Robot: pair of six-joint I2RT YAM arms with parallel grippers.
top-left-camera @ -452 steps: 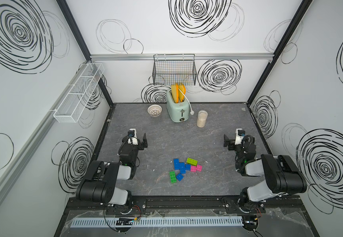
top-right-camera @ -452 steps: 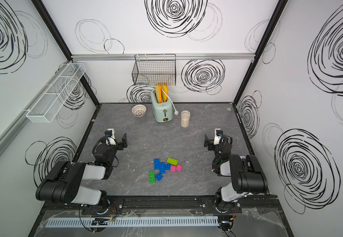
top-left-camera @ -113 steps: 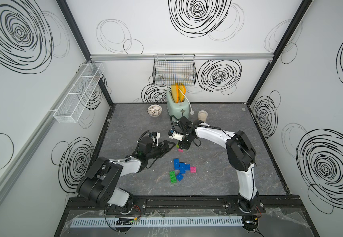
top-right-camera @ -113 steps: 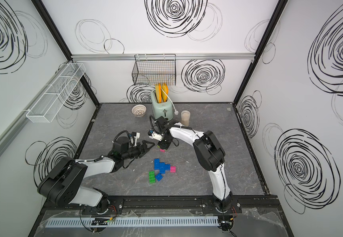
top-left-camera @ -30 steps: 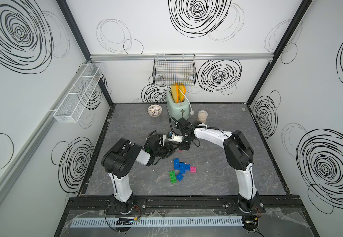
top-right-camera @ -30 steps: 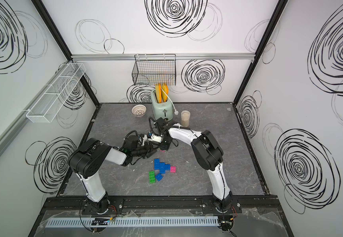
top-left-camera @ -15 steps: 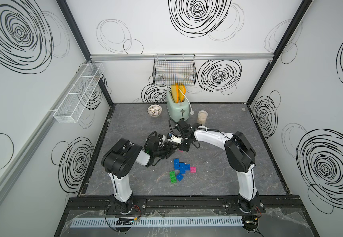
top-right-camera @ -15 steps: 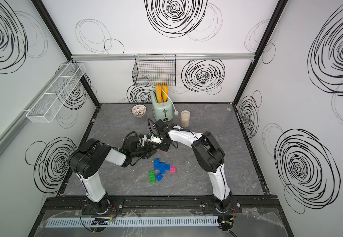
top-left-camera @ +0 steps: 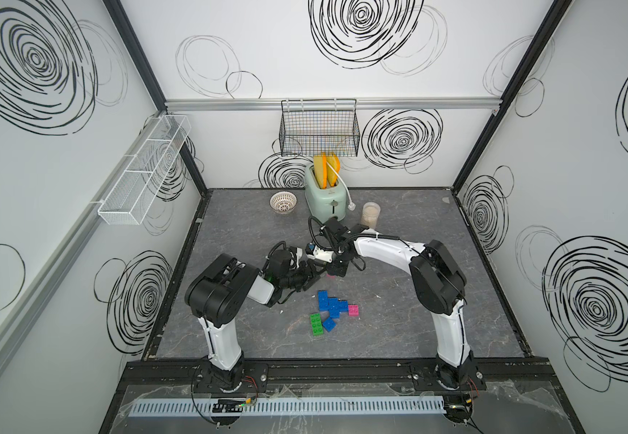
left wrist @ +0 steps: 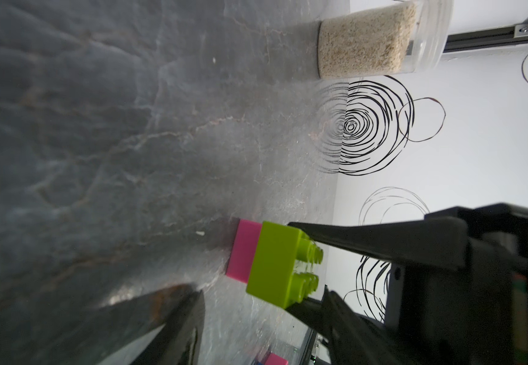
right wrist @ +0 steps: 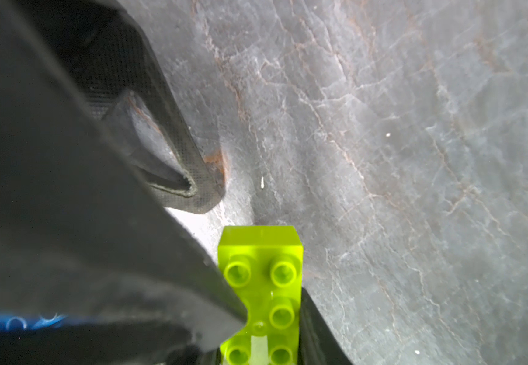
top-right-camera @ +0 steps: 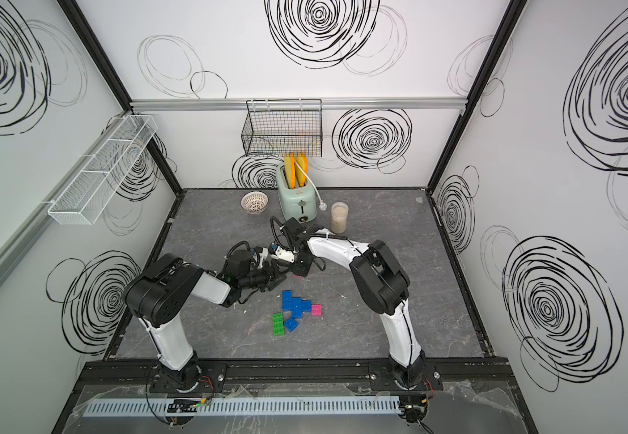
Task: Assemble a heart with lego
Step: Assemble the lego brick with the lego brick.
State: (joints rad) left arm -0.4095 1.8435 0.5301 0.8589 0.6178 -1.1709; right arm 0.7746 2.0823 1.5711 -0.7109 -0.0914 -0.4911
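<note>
While lime (left wrist: 272, 262) sits on pink (left wrist: 243, 252): right end effector (right wrist: 272, 313) clamps lime.
Left end effector (top-left-camera: 312, 277): spread, empty.
Remaining: blues (top-left-camera: 329, 302), green (top-left-camera: 316, 325), second pink (top-left-camera: 354, 310) lie apart from that pair.

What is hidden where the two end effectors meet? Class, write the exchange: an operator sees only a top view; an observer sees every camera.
Operator: Is anything held there?
Observer: The right end effector is shut on a lime oblong studded plastic brick.
Operator: In the air?
Observer: No; the left wrist view shows it stacked on a pink plastic brick resting on the grey stone-patterned table.
Operator: And the other arm?
Observer: The left end effector is open, gripping nothing; one finger stands beside the stack, not touching it.
</note>
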